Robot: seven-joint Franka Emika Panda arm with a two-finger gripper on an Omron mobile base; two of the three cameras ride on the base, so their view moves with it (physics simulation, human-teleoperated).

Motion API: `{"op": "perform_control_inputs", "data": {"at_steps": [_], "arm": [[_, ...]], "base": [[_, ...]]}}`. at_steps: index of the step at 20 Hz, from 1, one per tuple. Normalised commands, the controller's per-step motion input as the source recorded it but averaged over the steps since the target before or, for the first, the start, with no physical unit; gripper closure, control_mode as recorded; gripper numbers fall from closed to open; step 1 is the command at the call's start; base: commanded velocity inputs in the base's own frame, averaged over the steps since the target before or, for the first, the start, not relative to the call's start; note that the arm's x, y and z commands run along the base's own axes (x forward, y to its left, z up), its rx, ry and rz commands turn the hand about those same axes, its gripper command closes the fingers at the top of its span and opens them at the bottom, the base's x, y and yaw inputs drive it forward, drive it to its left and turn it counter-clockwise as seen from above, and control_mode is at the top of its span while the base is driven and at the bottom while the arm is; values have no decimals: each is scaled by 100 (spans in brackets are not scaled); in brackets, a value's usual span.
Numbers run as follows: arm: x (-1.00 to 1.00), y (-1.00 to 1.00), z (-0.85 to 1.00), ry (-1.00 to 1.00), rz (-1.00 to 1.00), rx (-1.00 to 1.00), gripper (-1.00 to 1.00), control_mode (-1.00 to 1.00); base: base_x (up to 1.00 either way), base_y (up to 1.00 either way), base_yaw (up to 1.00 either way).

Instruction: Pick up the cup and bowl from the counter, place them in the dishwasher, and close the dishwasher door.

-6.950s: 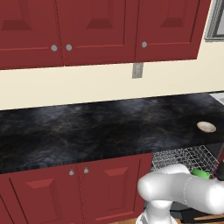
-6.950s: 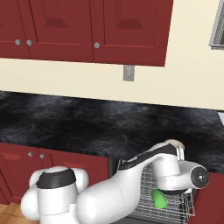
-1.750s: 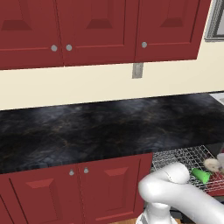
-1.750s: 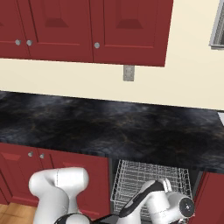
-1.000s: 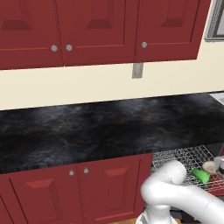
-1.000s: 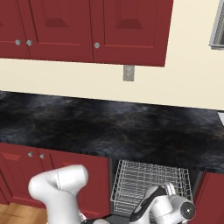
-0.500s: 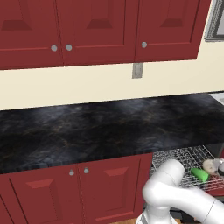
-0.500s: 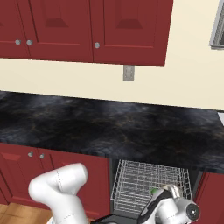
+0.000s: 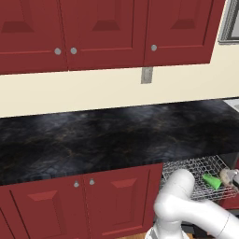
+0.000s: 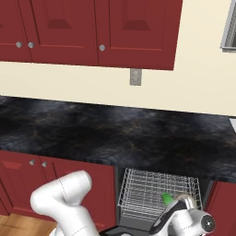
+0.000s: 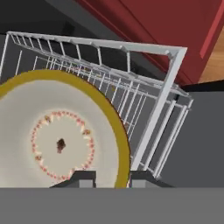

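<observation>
The bowl (image 11: 59, 142) sits directly ahead of the end effector (image 11: 109, 177) in the hand view: a shallow round dish, pale cream inside with a ring of small reddish specks around a dark centre mark, edged by a broad mustard-yellow rim. That rim runs between the two dark finger tips (image 11: 85, 177), one on each side of it. The fingers stand slightly apart, and whether they grip the rim or have let go cannot be told. The bowl lies inside the dishwasher (image 10: 159, 198), within its silver wire-mesh rack (image 11: 144, 100), whose thin straight rods and thicker corner frame rise just beyond the rim. In the left base view the bowl (image 9: 229, 176) shows as a small pale shape at the rack's right end. The cup (image 9: 211, 181), bright green, smooth and tapered, lies on its side in the same rack just beside the bowl. Above the rack runs the tabletop (image 9: 112, 140), a long glossy black slab with faint grey-brown veins. Red panelled cabinets (image 9: 93, 28) with round silver knobs hang above and stand below it.
</observation>
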Motion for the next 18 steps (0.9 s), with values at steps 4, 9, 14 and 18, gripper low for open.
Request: {"op": "perform_control_inputs", "data": {"at_steps": [4, 9, 14, 18], "arm": [[0, -20, 16, -1, 0, 0, -100, -100], [0, -11, 47, -3, 0, 0, -100, -100], [0, -3, 48, -4, 0, 0, -100, -100], [0, 0, 17, -1, 0, 0, -100, -100]], "base": [[0, 0, 0], [0, 0, 0], [0, 0, 0], [0, 0, 0]]}}
